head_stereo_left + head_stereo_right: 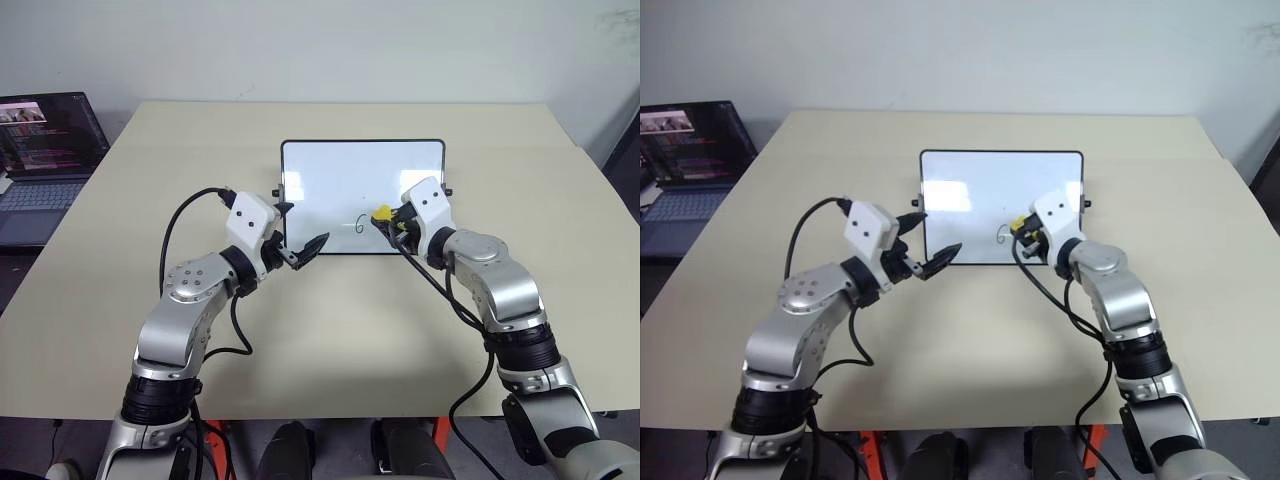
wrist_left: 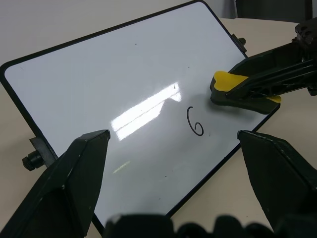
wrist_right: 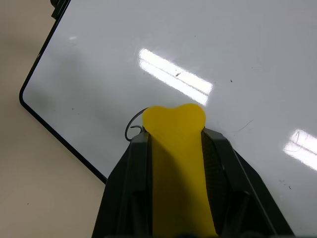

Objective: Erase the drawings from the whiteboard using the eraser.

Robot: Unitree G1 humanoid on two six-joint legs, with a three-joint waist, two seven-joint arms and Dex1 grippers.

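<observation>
- My right gripper (image 1: 392, 222) is clamped tight on the eraser (image 1: 382, 213); the yellow block's long axis runs along my fingers, its tip aimed at the board face and toward my left.
- The eraser tip sits on the whiteboard (image 1: 340, 170), low on the right half, just beside the one drawing I see, a thin black 6 (image 1: 360, 225).
- From the right wrist, the 6 (image 3: 132, 130) curls out from under the eraser's edge (image 3: 174, 119).
- My left gripper (image 1: 305, 250) hovers by the board's lower left corner, fingers spread wide, holding nothing; it points level toward the right.
- The board stands tilted back, long side across the table, black knobs at each side. The 6 lies near the bottom frame; wide white face above it and to its left.
- Beige table (image 1: 330, 330), bare all round the board.
- An open laptop (image 1: 45, 150) sits off the table's far left corner. Pale wall behind.
</observation>
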